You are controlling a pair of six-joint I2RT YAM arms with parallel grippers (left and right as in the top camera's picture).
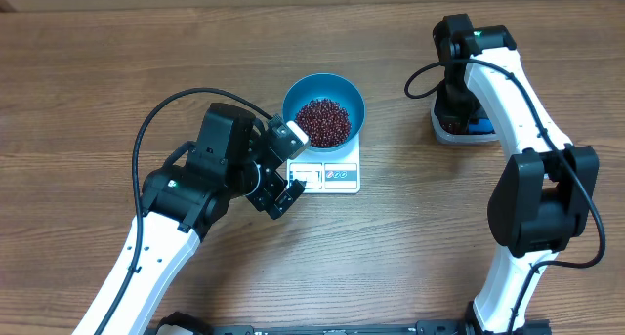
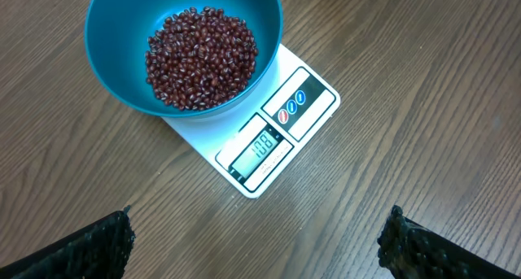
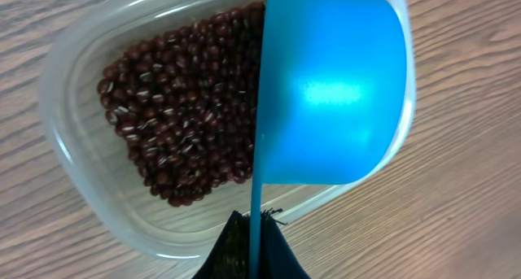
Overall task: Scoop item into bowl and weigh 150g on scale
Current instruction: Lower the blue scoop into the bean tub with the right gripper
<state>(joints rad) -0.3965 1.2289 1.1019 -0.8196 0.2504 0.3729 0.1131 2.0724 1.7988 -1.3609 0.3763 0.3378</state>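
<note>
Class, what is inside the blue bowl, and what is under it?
Inside the bowl: a heap of red-brown beans. Under it: the white scale, its platform mostly covered; the whole display end shows.

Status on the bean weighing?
Left hand open, beside scale. Right hand shut on scoop at tub. Beans in bowl on scale. Nothing obstructing.

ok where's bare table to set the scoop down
Bare wood between the scale and the tub, and the wide stretch in front of the scale. Crowded left of the scale, where the open left gripper sits.
</note>
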